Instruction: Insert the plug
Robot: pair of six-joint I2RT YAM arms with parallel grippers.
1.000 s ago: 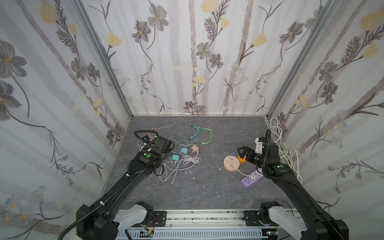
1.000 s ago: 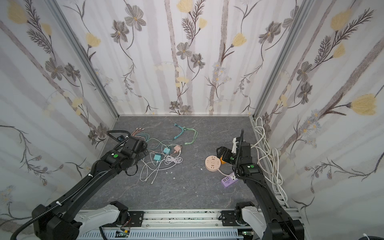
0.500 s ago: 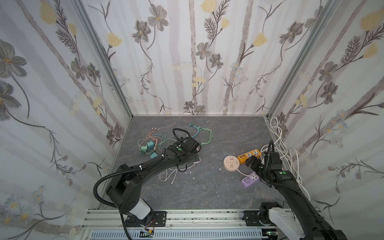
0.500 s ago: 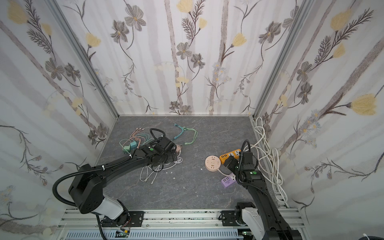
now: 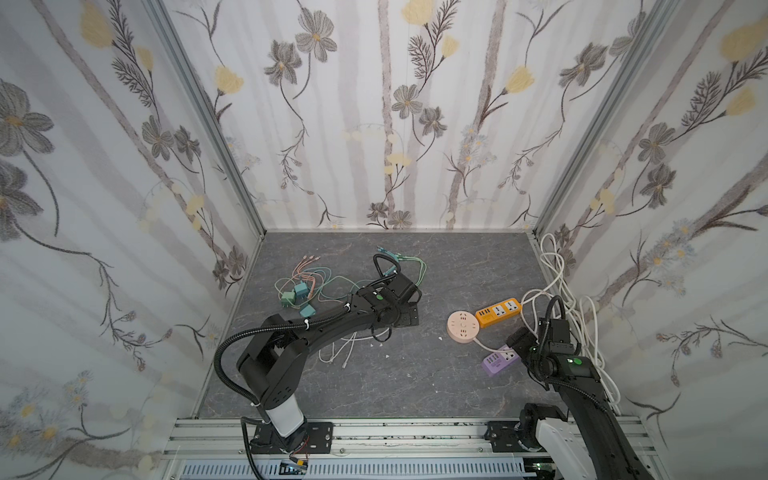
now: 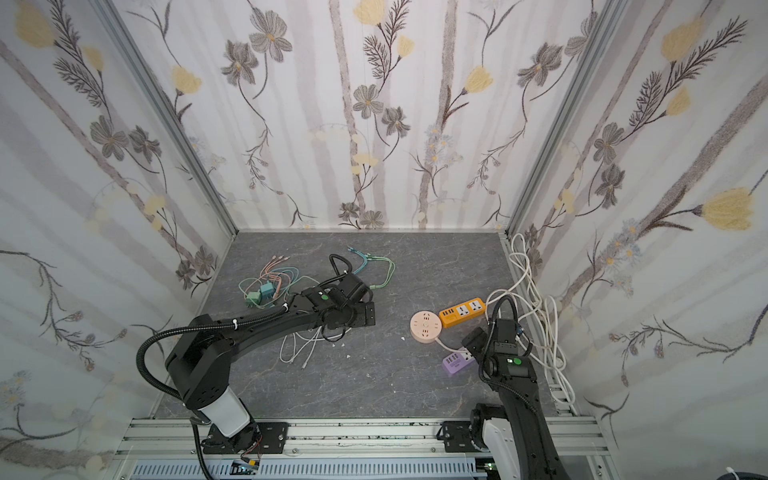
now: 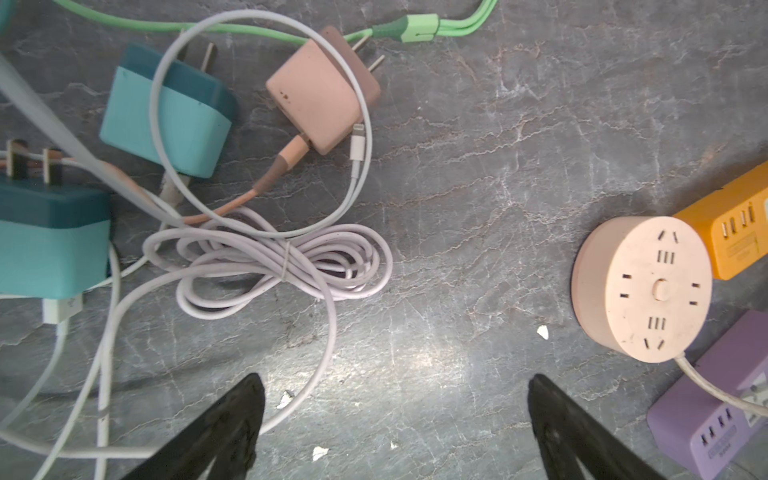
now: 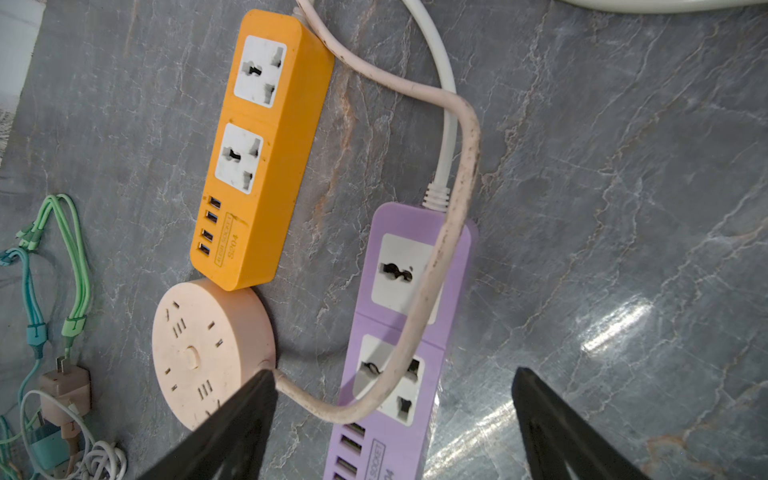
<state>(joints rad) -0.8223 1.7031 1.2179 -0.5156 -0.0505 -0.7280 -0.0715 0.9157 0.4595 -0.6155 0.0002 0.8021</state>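
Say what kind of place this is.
Probably a staged robot test booth, not a real room: floral wallpaper panels box in a stone-look tabletop, and the left arm and right arm are bolted to an aluminium rail at its front.

On my desk (image 5: 457, 270) the pink plug (image 7: 322, 89) lies flat, two prongs bare, a peach cable (image 7: 266, 183) in its port. Well apart, my round pink socket (image 5: 462, 327) touches the orange strip (image 5: 498, 311); the purple strip (image 5: 500, 360) lies near.
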